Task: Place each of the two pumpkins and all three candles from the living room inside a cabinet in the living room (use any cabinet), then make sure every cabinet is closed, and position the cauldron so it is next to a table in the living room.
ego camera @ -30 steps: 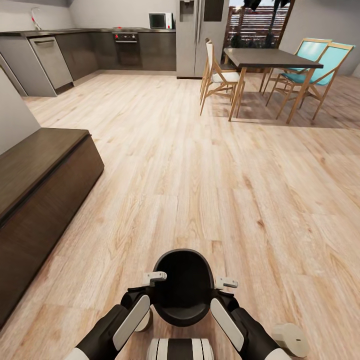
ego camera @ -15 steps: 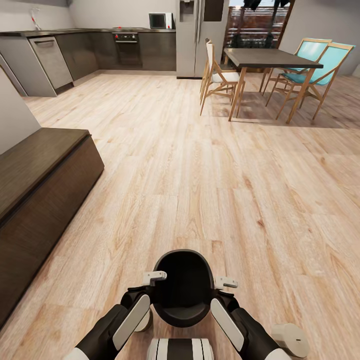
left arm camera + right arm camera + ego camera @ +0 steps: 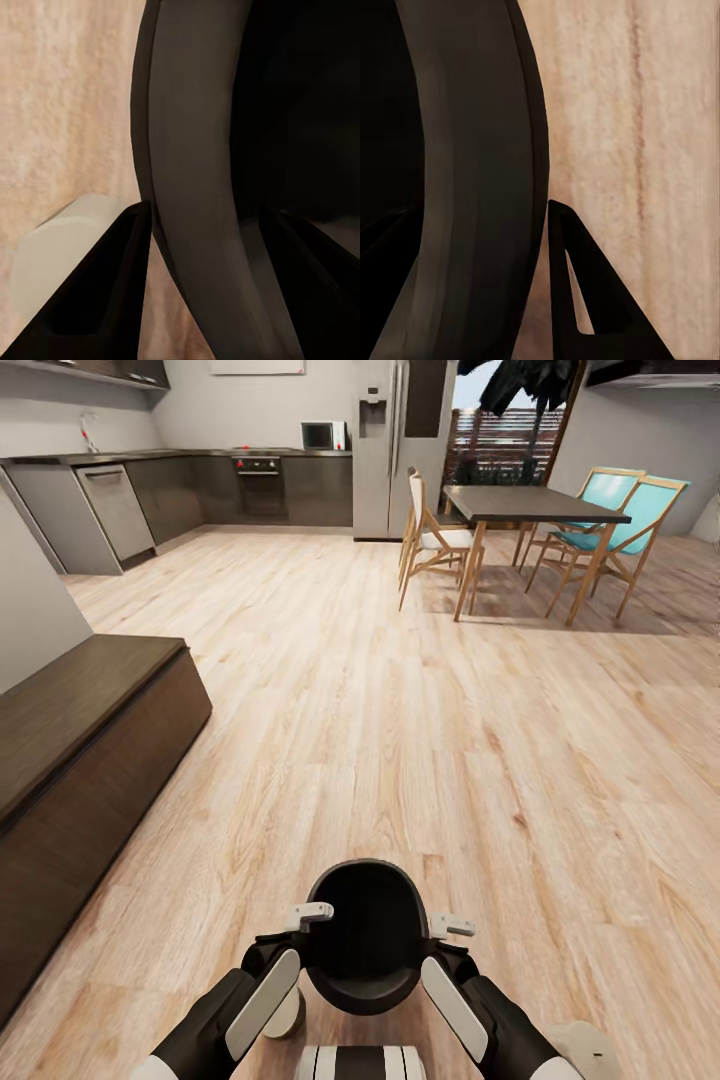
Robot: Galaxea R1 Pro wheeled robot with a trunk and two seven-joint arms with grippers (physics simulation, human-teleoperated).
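The black cauldron (image 3: 367, 935) is carried low over the wood floor (image 3: 480, 760), its rim pinched on either side by the left gripper (image 3: 305, 916) and right gripper (image 3: 452, 927), cabinet (image 3: 80, 760) off to the left

We look across a pale wood plank floor (image 3: 400, 710), bright w/ daylight. Far back: dark grey kitchen cabinets (image 3: 250, 485), a microwave (image 3: 322, 435) on the counter, steel fridge (image 3: 390, 445). At the view's right, a dark dining table (image 3: 535, 503) w/ wooden chairs (image 3: 430, 535), two w/ teal seats (image 3: 620, 510), in front of a slatted window (image 3: 505, 435). Grey walls (image 3: 30, 600).
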